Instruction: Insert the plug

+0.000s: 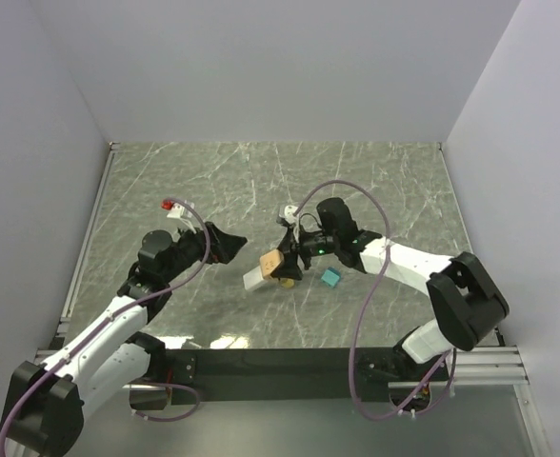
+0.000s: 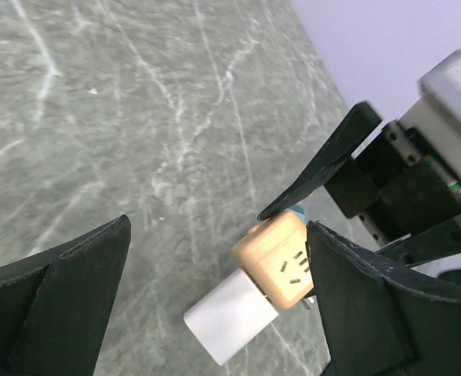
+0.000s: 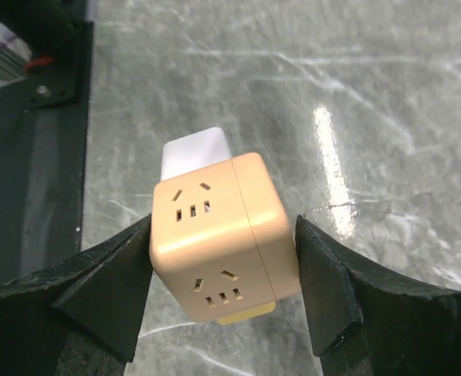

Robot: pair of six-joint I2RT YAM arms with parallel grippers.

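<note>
A tan socket cube [image 1: 272, 259] has a white plug block [image 1: 254, 278] seated against its side facing the left arm. My right gripper [image 1: 287, 268] is shut on the cube, and in the right wrist view both fingers press its sides [image 3: 219, 235], with the white plug [image 3: 193, 152] behind it. My left gripper [image 1: 232, 243] is open and empty, just left of the pair. In the left wrist view the plug [image 2: 230, 317] and cube [image 2: 280, 264] lie between its spread fingers [image 2: 74, 290], nearer the right one.
A small teal block [image 1: 330, 277] lies on the marble table right of the cube. A yellow piece [image 3: 246, 316] shows under the cube. White walls close in the table on three sides. A black rail [image 1: 261, 362] runs along the near edge.
</note>
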